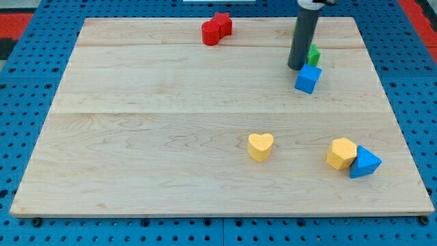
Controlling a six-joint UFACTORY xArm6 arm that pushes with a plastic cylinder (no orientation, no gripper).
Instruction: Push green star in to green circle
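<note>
A green block [314,55] sits at the view's upper right, mostly hidden behind the rod, so I cannot make out its shape. I see a sliver of a second green block farther back, at the rod's left edge; I cannot tell which is the star and which the circle. My tip [296,67] rests on the board just left of the nearer green block, touching or nearly touching it. A blue cube [308,78] lies right below the nearer green block and just right of my tip.
A red star [222,23] and a red round block [211,33] touch each other at the view's top centre. A yellow heart [260,146] lies lower centre. A yellow hexagon [341,153] touches a blue triangle [366,163] at the lower right.
</note>
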